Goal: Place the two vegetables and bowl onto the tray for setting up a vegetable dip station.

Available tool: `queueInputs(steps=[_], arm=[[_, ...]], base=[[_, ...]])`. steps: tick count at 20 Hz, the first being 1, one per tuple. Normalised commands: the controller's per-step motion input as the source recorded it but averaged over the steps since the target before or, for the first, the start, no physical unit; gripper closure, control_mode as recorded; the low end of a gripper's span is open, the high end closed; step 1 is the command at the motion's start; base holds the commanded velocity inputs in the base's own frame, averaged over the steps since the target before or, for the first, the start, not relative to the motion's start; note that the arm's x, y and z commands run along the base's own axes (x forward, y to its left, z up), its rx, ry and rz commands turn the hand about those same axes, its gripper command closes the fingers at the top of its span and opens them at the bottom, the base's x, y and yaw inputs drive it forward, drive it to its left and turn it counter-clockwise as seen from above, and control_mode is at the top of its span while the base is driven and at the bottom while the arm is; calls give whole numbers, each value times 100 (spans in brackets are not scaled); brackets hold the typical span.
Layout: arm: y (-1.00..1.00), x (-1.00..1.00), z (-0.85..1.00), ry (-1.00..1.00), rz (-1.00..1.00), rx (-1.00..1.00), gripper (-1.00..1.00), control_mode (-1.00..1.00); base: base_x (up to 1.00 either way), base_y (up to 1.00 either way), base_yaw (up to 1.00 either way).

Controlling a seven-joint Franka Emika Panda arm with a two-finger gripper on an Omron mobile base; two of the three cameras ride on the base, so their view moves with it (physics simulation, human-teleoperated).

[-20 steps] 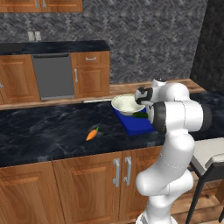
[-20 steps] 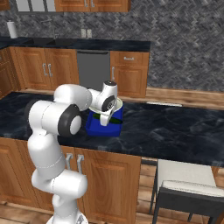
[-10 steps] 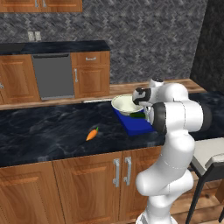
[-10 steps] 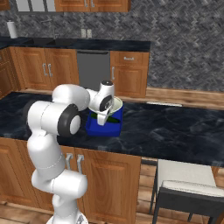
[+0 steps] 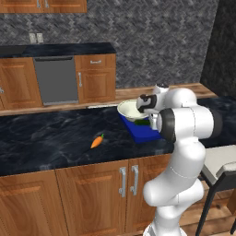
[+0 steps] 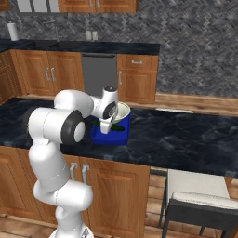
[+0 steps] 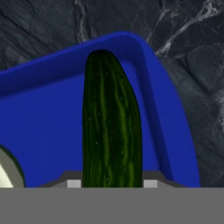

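One vegetable, the carrot [image 5: 97, 141], lies alone on the dark counter [image 5: 46, 143] in the left base view, at about 9 o'clock from the blue tray [image 5: 140, 131] and well apart from it; its green tip points toward 1 o'clock. The bowl [image 5: 130, 109] sits on the tray's far part, so that item appears placed, while the carrot remains to be fetched.

In the right base view, the gripper [image 6: 108, 126] hangs over the tray [image 6: 110, 135] beside the bowl [image 6: 122, 110], with the dark green vegetable [image 6: 116, 126] showing low at the bowl's near side.

In the hand view, the cucumber [image 7: 111, 127] stands between the finger tips, its long axis running 6 to 12 o'clock, free end at 12 near the tray [image 7: 43, 118] rim. The claw is partly closed and appears to grip it, so release is judged still pending.
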Motion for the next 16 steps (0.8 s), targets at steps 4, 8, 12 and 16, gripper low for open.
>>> queueInputs(steps=[4, 8, 12, 16], arm=[[4, 1, -15, 0, 0, -3, 100, -100], [1, 4, -14, 0, 0, -3, 100, -100], [0, 7, -8, 0, 0, -1, 100, -100], [0, 8, -2, 0, 0, 0, 100, -100]], base=[[0, 0, 0], [0, 0, 0], [0, 0, 0], [0, 0, 0]])
